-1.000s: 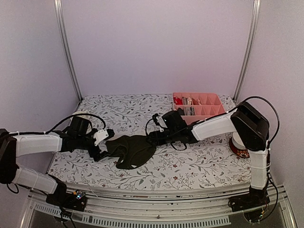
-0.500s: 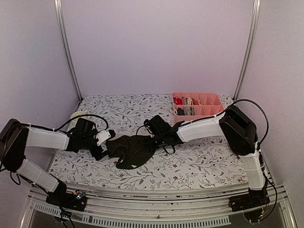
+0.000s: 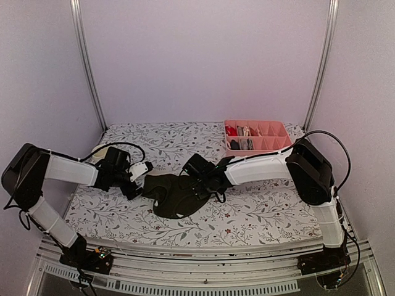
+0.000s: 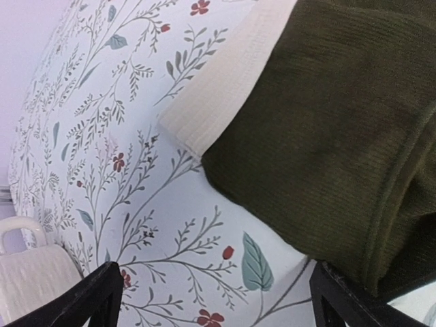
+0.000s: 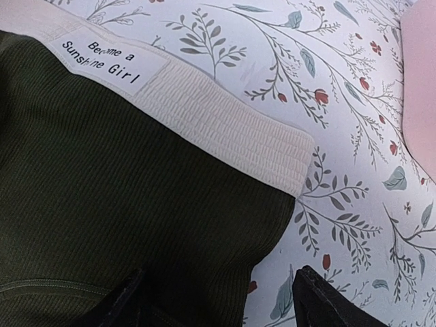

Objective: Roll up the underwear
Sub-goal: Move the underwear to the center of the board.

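Top external, olive underwear [image 3: 176, 196] on floral cloth [image 3: 259, 209], pink tray [image 3: 276, 131] behind.

A white table cover [image 3: 259, 209], printed with grey leaf sprigs and small red flowers, covered the table. A pink plastic divided tray [image 3: 256, 121] stood at its far right. A white ribbed object [image 4: 27, 279] lay at the cover's left edge. Two metal posts [image 3: 86, 68] rose behind.

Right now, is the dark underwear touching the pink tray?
Apart. The top view shows flowered tablecloth between the dark underwear and the pink tray.
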Motion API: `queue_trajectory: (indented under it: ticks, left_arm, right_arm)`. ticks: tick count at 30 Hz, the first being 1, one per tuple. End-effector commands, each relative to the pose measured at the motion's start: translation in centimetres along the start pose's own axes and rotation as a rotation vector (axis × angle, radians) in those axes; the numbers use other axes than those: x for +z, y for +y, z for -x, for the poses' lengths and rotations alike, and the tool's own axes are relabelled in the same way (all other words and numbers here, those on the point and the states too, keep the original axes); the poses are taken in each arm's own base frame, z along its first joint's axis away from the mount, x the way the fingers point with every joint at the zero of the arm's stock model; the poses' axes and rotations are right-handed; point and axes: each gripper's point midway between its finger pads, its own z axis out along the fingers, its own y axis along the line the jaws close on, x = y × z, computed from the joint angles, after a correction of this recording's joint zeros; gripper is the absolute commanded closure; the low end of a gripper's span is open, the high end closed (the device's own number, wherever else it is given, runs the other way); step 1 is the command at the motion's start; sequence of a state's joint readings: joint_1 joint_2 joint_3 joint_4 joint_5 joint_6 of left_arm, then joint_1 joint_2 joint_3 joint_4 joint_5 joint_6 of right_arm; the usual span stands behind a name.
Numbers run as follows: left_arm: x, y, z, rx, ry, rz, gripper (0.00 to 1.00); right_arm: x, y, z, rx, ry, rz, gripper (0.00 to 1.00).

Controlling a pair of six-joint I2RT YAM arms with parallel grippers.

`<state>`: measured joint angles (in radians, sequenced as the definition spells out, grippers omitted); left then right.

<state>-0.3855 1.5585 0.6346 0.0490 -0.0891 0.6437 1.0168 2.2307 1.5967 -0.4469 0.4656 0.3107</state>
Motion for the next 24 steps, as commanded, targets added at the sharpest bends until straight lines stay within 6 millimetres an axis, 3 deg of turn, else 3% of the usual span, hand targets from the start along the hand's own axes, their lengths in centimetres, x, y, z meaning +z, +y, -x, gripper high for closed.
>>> queue_trajectory:
  ticks: [1,10,14,17,20,22,24]
  left_arm:
    - [1.2,0.5,-3.0,0.072,0.168,0.027,0.02]
    - [3.5,4.3,-0.9,0.110,0.251,0.120,0.02]
    - [1.7,4.6,2.3,0.062,0.164,0.086,0.01]
    - [-1.2,2.6,5.3,0.052,0.036,-0.007,0.01]
    - [-3.9,-0.8,8.0,0.096,-0.076,-0.095,0.01]
    - [-5.1,-3.5,9.2,0.142,-0.129,-0.166,0.01]
    - [-5.6,-4.9,9.7,0.161,-0.154,-0.216,0.01]
  right_arm:
    - [-0.7,-2.0,-5.9,-0.151,0.200,-0.106,0.27]
    - [-4.8,-2.4,-8.4,-0.225,0.268,-0.110,0.26]
    - [-5.6,-2.1,-9.4,-0.252,0.297,-0.102,0.26]
    - [-6.8,-1.7,-10.2,-0.272,0.318,-0.096,0.26]
    - [-8.6,-0.9,-11.3,-0.297,0.334,-0.069,0.26]
    - [-9.9,-0.4,-12.1,-0.315,0.342,-0.056,0.26]
    - [-11.1,-0.1,-12.5,-0.324,0.336,-0.057,0.25]
